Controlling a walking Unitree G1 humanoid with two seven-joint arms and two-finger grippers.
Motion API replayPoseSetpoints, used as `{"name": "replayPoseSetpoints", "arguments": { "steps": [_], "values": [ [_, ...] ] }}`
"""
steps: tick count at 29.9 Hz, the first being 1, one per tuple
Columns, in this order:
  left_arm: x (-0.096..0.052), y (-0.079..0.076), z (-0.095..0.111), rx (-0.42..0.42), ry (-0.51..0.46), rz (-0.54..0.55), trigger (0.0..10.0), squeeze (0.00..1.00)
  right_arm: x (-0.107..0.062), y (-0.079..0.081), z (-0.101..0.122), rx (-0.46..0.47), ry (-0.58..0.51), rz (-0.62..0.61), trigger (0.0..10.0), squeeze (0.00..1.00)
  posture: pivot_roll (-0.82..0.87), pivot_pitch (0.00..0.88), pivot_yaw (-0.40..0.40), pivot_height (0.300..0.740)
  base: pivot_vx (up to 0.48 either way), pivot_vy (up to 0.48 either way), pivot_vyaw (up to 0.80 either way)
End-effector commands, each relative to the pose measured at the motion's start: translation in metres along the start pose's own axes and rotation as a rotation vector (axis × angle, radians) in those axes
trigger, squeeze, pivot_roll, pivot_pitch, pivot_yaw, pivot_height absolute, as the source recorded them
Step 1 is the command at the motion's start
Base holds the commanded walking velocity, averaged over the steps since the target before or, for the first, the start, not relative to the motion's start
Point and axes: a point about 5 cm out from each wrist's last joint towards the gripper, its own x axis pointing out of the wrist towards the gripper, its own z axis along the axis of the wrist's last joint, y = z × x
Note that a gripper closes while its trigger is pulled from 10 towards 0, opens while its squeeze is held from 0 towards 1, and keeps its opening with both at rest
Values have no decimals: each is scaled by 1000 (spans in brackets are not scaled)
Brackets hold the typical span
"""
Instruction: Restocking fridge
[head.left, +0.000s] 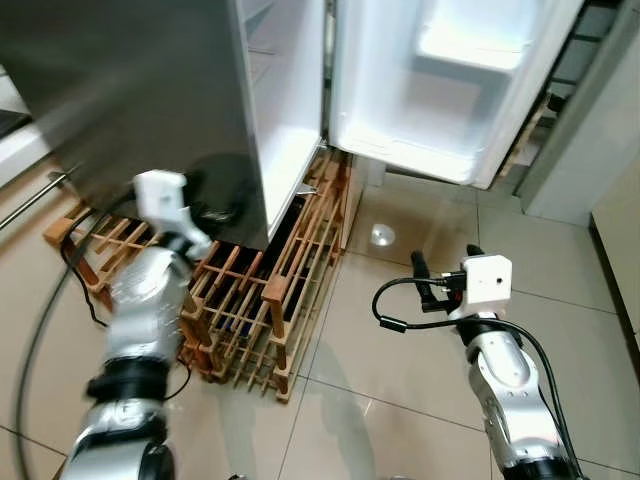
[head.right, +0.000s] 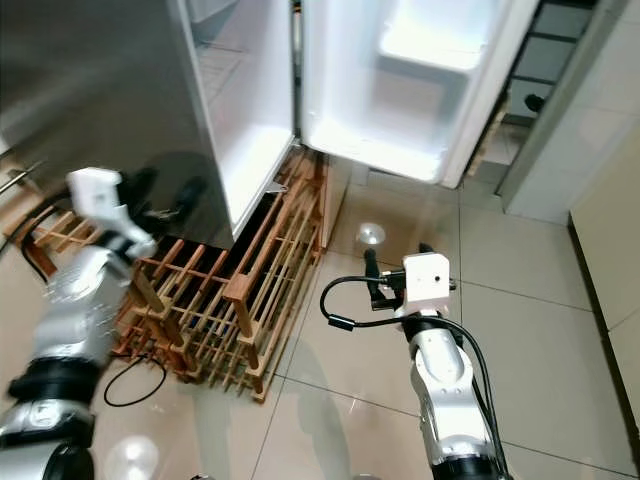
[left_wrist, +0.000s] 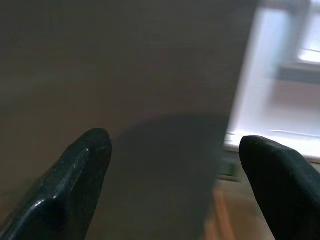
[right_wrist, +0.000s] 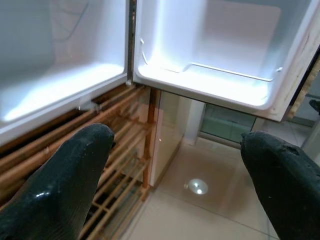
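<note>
The fridge (head.left: 200, 100) fills the upper half of the head view, its door (head.left: 440, 90) swung open at upper right, standing on a wooden rack (head.left: 270, 290). The left gripper (left_wrist: 170, 165), fingers spread and holding nothing, sits close against the fridge's dark steel side at centre left. The right gripper (right_wrist: 180, 165), also spread and empty, hovers over the floor (head.left: 400, 360) at lower right, pointing up toward the lit door shelf (right_wrist: 210, 82). The right arm looks better placed for reaching that shelf.
</note>
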Motion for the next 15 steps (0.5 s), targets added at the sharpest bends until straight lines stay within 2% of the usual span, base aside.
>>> {"name": "replayPoseSetpoints", "arguments": {
  "steps": [1, 3, 7, 9, 10, 11, 12, 13, 15],
  "values": [
    [-2, 0, 3, -10, -12, 22, 10000, 0, 3, -6, 0, 28, 11, -32, 10000, 0, -98, 0, 5, 740, 0, 0, 0],
    [-13, -7, -7, -21, 11, 47, 10000, 0, 9, -8, 1, 74, 22, -51, 10000, 0, -75, 0, -13, 740, 0, 0, 394],
    [-18, -16, -11, -9, 20, 60, 10000, 0, 13, -1, 3, 71, 18, -23, 10000, 0, -65, 0, -23, 740, 0, 0, 781],
    [-18, -19, -21, -6, 78, 130, 10000, 0, 18, 13, 3, 100, 22, 24, 10000, 0, -60, 0, -21, 740, 0, 0, 741],
    [-18, -19, -21, -6, 78, 130, 10000, 0, 18, 13, 3, 100, 22, 24, 10000, 0, -60, 0, -21, 740, 0, 0, 738],
    [-19, -18, -23, -5, 98, 157, 10000, 0, 21, 18, 3, 146, 31, 27, 10000, 0, -58, 0, -18, 740, 0, 0, 731],
    [-21, -20, -25, 36, 124, 178, 10000, 0, 30, 34, 3, 268, 59, 37, 10000, 0, -54, 0, -11, 740, 0, 0, 700],
    [-21, -20, -25, 36, 124, 178, 10000, 0, 30, 34, 3, 268, 59, 37, 10000, 0, -54, 0, -11, 740, 0, 0, 700],
    [-29, -18, -30, 64, 148, 198, 10000, 0, 36, 55, 6, 283, 57, 80, 10000, 0, -18, 0, -15, 740, 0, 0, 697]
  ]
}}
